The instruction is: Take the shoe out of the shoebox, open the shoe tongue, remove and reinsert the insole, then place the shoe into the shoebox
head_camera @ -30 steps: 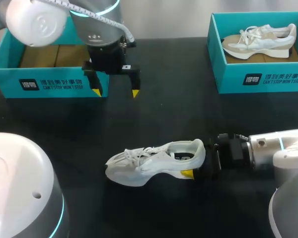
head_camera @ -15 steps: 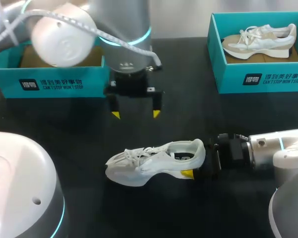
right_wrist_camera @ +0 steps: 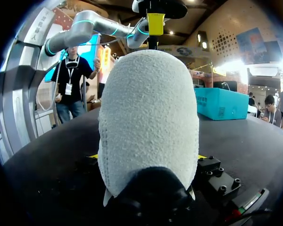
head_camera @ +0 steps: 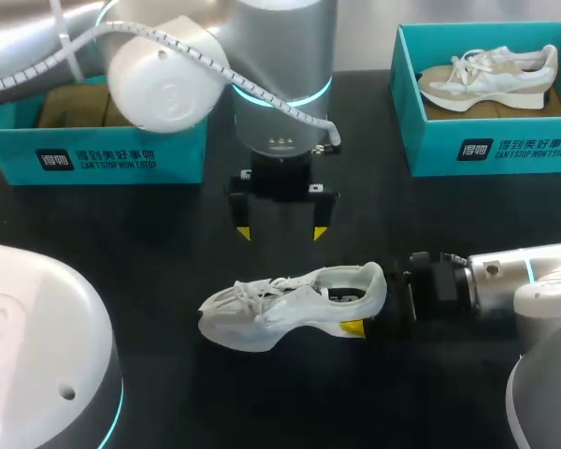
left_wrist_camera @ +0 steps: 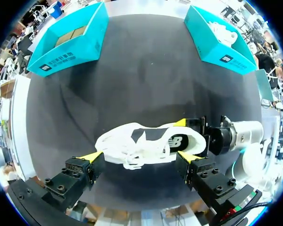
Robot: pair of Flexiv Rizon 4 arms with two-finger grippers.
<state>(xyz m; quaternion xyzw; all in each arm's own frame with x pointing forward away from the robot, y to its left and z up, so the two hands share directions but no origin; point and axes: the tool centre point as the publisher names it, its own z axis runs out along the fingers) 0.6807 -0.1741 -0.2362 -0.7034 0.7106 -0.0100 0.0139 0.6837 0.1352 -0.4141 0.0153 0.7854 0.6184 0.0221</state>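
Shoe (head_camera: 290, 304) stays heel-clamped by right gripper (head_camera: 372, 309) while the empty, wide-open left gripper (head_camera: 280, 232) has swung above it, poised for the tongue (head_camera: 294, 283)

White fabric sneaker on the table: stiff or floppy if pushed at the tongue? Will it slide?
White fabric sneaker: the upper looks soft, so it probably yields. Its loose laces may snag. The right gripper clamps the heel, so sliding seems unlikely.
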